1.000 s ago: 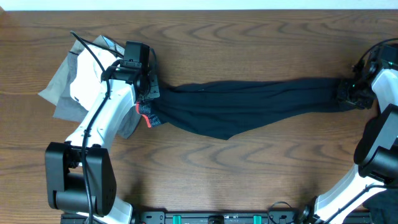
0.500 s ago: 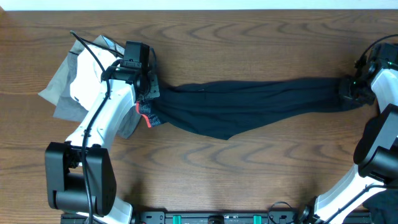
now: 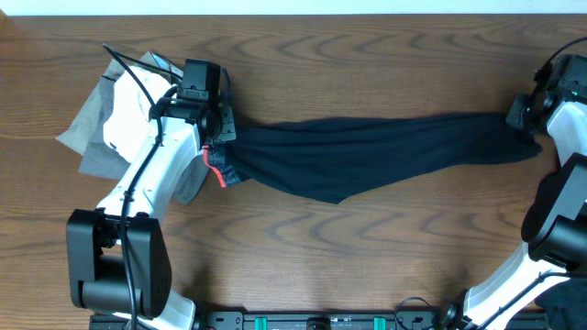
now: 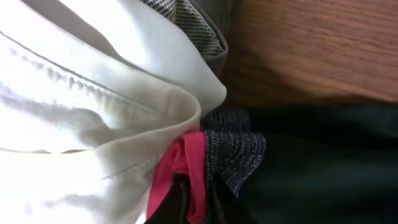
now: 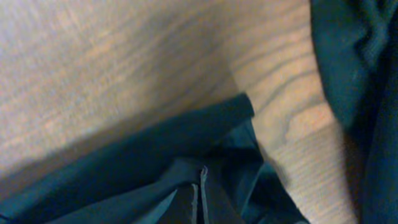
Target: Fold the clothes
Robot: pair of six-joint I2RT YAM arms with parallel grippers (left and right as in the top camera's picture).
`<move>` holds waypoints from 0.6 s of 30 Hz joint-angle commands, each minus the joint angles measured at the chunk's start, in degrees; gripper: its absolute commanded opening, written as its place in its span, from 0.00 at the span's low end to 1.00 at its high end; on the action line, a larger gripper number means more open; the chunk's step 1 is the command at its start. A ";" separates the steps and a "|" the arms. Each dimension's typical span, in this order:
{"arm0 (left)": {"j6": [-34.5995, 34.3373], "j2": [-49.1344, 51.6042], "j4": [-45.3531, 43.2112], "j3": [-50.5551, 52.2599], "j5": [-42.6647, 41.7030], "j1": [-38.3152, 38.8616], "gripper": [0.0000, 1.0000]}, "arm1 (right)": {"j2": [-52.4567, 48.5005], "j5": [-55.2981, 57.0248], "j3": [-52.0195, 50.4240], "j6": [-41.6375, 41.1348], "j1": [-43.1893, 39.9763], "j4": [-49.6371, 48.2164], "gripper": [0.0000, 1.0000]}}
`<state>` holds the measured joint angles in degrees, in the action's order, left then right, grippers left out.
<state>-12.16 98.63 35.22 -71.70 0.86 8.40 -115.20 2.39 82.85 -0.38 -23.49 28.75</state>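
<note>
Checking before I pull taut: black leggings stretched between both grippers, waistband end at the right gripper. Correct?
One slip: the waistband, grey edged coral-red, is at the left gripper, as the left wrist view shows; the right gripper has the leg end of the black leggings.

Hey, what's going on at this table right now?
Two robot arms are partway into folding clothes. The left arm has its jaws shut on the waistband end of a pair of black leggings, right beside a heap of white and grey clothes. The right arm pinches the ankle end at the far right. The leggings lie stretched along the wooden table, not yet folded.
</note>
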 commanded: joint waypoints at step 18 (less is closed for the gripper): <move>0.11 -0.70 -0.83 -1.07 1.36 -0.37 0.27 | 1.33 5.75 0.04 0.66 -0.87 -1.88 0.27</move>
<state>-12.12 98.63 34.46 -71.70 0.89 8.38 -115.20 7.33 82.85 1.52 -23.68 26.39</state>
